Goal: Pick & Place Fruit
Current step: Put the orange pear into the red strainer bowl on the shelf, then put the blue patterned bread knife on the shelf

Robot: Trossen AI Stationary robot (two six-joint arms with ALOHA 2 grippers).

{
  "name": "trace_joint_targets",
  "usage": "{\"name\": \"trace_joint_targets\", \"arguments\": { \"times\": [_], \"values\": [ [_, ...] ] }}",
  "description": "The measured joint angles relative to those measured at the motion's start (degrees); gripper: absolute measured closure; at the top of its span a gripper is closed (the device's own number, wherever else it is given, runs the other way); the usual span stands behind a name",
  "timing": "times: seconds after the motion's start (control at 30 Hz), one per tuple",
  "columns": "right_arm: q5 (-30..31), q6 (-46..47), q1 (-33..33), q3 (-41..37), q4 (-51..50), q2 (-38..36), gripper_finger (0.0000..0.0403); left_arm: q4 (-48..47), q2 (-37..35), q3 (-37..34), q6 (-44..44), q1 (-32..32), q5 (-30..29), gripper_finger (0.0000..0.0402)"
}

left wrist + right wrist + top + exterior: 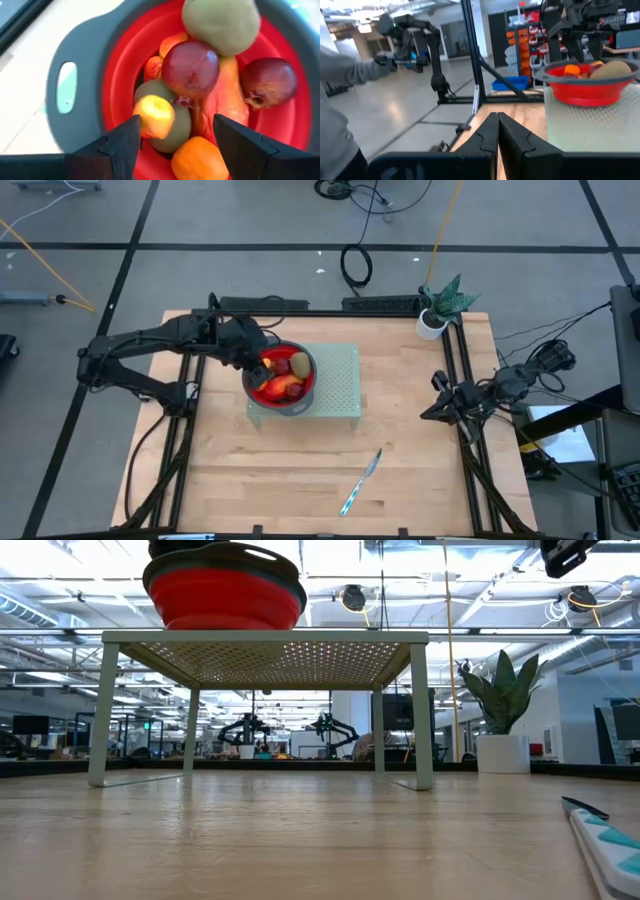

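High view: left gripper [262, 363] over the red bowl [304, 392] on the perforated stand [340, 385], fruit [283, 377] heaped inside; right gripper [437, 410] parked well apart. Left wrist view: fingers [122, 145] spread, empty, a yellow-orange piece [155, 116] directly between them. Right wrist view: own fingers [512, 135] pressed together.

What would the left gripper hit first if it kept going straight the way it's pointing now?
Most likely the fruit piled in the red bowl. The left gripper hangs open over the bowl, with a small yellow-orange piece and an orange one nearest its fingers; which comes first is unclear.

Red bowl [281, 380]; dark red, orange, olive fruit [200, 95].
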Motion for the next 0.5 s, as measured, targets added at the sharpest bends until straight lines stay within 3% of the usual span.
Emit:
{"name": "trace_joint_targets", "arguments": {
  "times": [0.33, 0.5],
  "values": [
    [-0.08, -1.04, 0.05, 0.00, 12.41, 10.44, 0.0403, 0.14, -4.55, 0.08, 4.80, -1.34, 0.29, 0.0151],
    [0.57, -0.99, 0.09, 0.00, 18.29, 17.61, 0.0403, 4.48, -9.61, 0.09, 8.04, -1.32, 0.27, 0.0151]
  ]
}}
